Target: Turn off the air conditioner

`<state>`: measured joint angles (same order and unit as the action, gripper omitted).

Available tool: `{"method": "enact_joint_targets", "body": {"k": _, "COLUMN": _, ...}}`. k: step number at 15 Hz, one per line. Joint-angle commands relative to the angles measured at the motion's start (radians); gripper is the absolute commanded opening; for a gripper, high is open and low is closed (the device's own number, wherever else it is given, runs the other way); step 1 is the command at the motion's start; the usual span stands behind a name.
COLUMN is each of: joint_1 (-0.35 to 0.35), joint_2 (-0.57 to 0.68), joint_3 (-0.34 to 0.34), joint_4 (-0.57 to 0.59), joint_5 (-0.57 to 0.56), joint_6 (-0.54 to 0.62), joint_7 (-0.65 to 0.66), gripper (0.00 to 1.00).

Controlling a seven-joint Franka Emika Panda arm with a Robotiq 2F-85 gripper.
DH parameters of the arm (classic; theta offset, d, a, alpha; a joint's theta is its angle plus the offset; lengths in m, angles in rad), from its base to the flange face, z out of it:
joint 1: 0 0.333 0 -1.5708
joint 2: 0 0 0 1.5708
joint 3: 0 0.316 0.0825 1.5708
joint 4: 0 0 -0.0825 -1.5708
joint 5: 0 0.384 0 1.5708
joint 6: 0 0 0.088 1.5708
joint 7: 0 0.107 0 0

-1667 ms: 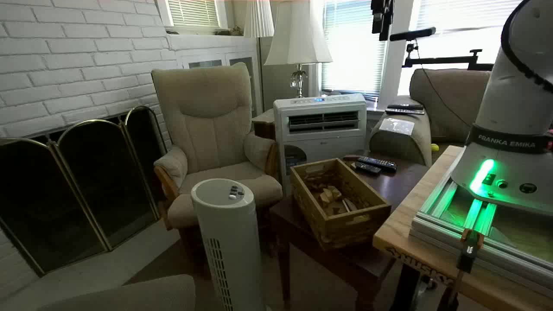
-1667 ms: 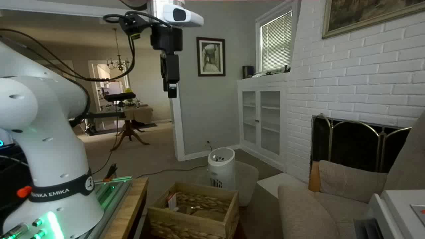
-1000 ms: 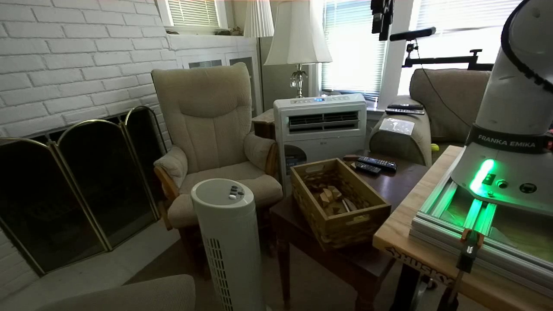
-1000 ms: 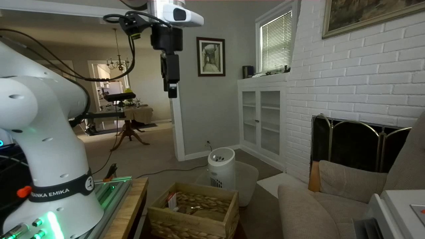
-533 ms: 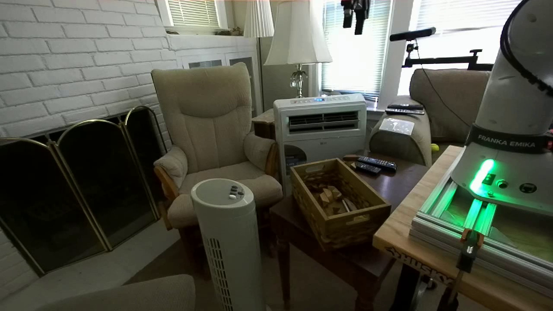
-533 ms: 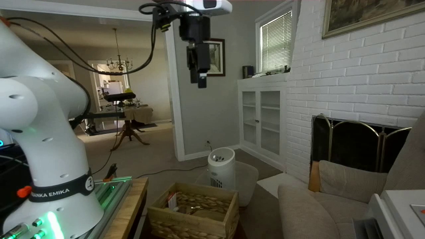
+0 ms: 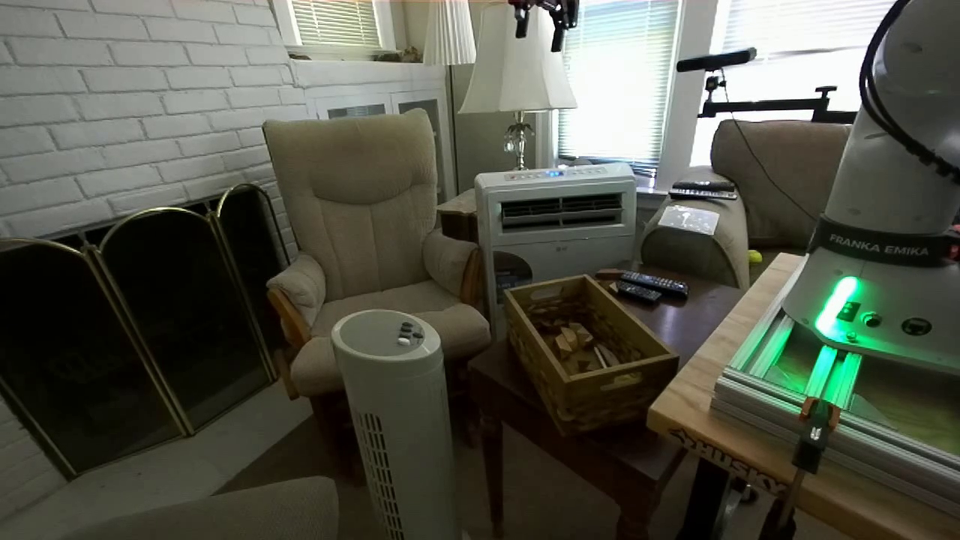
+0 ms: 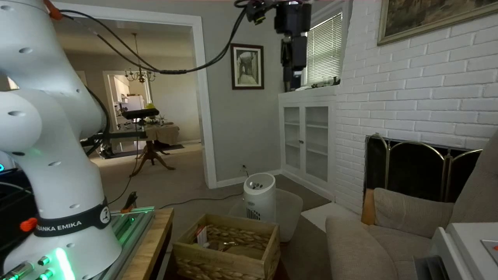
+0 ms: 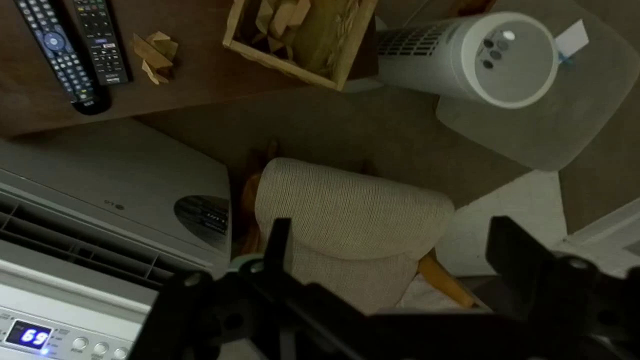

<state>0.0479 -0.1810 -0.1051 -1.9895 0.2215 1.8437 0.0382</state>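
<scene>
Dim living room, and nearest in an exterior view, at right, comes the Husky workbench (image 7: 694,386) carrying the Franka arm (image 7: 892,187). Near left, a white tower fan (image 7: 405,442). Next back, the dark side table (image 7: 694,311) with a wood-framed wicker basket (image 7: 615,401) and two remote controls (image 7: 655,283). Overhead now, the Robotiq gripper (image 7: 539,37) hangs high, jaws spread wide, nothing between them; the wrist view looks past its fingers (image 9: 515,252) to the armchair (image 9: 350,210). Beyond the table, right of that chair, stands our target: the LG portable air conditioner (image 7: 559,259), display (image 9: 28,335) glowing 69, so I'd call it running. And everything turns on this: from the gripper, the control panel (image 9: 62,350) with its round buttons (image 9: 100,348) lies off to the left in the wrist view, well below, its long axis roughly along the finger-to-finger line. Looks like a sideways slide toward the panel first, then a descent, fingers drawn together for one small press. Which button cuts power? Can't read it. Farthest off, the white-shaded lamp (image 7: 517,86) and bright window blinds (image 7: 619,97).
</scene>
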Motion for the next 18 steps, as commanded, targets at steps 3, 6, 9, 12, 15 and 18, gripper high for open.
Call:
{"method": "enact_joint_targets", "body": {"k": 3, "joint_1": -0.053, "joint_2": 0.227, "joint_3": 0.025, "joint_4": 0.259, "joint_5": 0.035, "joint_6": 0.073, "joint_7": 0.246, "gripper": 1.00}}
{"method": "enact_joint_targets", "body": {"k": 6, "joint_1": -0.064, "joint_2": 0.299, "joint_3": 0.020, "joint_4": 0.309, "joint_5": 0.011, "joint_6": 0.201, "joint_7": 0.363, "gripper": 1.00}}
{"method": "enact_joint_targets", "body": {"k": 9, "joint_1": -0.070, "joint_2": 0.356, "joint_3": 0.013, "joint_4": 0.333, "joint_5": -0.011, "joint_6": 0.316, "joint_7": 0.439, "gripper": 1.00}}
{"method": "enact_joint_targets", "body": {"k": 12, "joint_1": -0.073, "joint_2": 0.410, "joint_3": -0.003, "joint_4": 0.351, "joint_5": -0.065, "joint_6": 0.391, "joint_7": 0.481, "gripper": 1.00}}
{"method": "enact_joint_targets", "body": {"k": 15, "joint_1": -0.082, "joint_2": 0.461, "joint_3": -0.023, "joint_4": 0.372, "joint_5": -0.105, "joint_6": 0.427, "joint_7": 0.487, "gripper": 1.00}}
{"method": "enact_joint_targets", "body": {"k": 18, "joint_1": -0.092, "joint_2": 0.511, "joint_3": -0.037, "joint_4": 0.391, "joint_5": -0.119, "joint_6": 0.442, "joint_7": 0.463, "gripper": 1.00}}
